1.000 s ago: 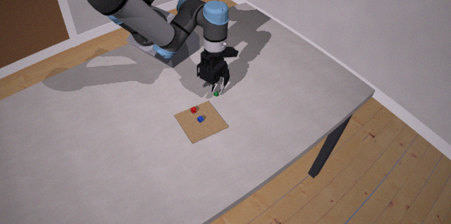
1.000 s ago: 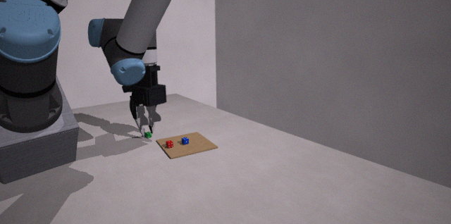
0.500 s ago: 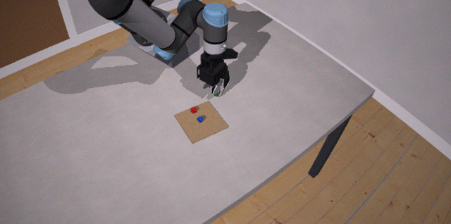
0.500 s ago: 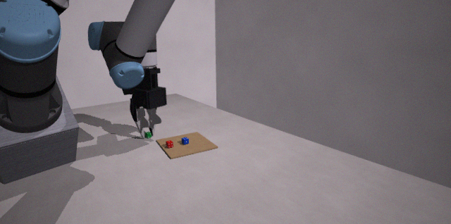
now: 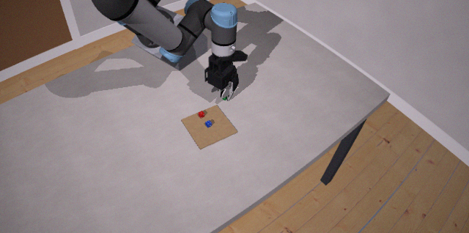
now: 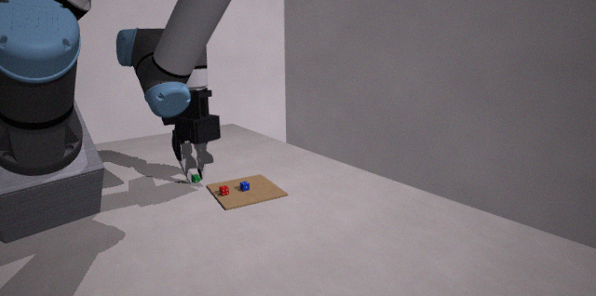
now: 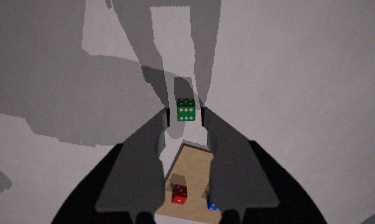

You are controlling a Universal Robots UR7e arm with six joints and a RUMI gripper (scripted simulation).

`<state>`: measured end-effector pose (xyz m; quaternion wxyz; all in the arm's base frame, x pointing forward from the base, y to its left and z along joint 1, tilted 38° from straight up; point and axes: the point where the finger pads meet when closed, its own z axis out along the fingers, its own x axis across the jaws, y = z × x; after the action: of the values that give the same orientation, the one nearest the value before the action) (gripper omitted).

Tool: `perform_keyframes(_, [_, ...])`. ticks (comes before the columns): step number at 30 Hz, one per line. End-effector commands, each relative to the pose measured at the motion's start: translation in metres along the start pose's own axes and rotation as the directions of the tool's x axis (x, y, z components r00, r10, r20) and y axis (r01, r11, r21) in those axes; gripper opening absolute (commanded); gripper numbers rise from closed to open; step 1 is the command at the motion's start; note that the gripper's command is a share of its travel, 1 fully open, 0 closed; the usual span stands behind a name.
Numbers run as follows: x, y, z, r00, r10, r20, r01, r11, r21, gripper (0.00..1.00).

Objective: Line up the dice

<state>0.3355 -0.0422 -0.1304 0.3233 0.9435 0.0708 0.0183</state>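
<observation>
The green die [image 5: 224, 98] [image 6: 196, 178] [image 7: 186, 110] is off the mat, near its corner on the base side; six pips show on its bright face in the wrist view. My gripper [image 5: 226, 97] [image 6: 195, 177] [image 7: 185, 108] is partly open and low, its fingertips on either side of this die with a gap on each side. The red die [image 5: 201, 114] [image 6: 224, 191] [image 7: 179, 195] sits on the mat [image 5: 199, 138] [image 6: 267, 189] [image 7: 192, 165] near an edge; its bright face shows one pip in the wrist view. The blue die [image 5: 208, 124] [image 6: 245, 186] [image 7: 212, 204] sits nearer the mat's middle, partly hidden by a finger in the wrist view.
The robot's base [image 6: 51, 198] stands on a grey block at the table's back. The table [image 5: 128, 171] [image 6: 372, 249] has its front edge beyond the mat, and walls stand beside it. Arm shadows fall around the gripper.
</observation>
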Motion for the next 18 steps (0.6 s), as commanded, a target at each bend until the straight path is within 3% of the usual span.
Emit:
perform_keyframes(1, [-0.0012, 0.0, 0.0005, 1.0, 0.0, 0.002, 0.0, 1.0, 0.001, 0.18])
perform_keyframes(12, [-0.0012, 0.0, 0.0005, 1.0, 0.0, 0.002, 0.0, 1.0, 0.001, 0.18])
perform_keyframes(13, [-0.0012, 0.0, 0.0005, 1.0, 0.0, 0.002, 0.0, 1.0, 0.001, 0.0])
perform_keyframes(18, [-0.0012, 0.0, 0.0005, 1.0, 0.0, 0.002, 0.0, 1.0, 0.001, 0.0])
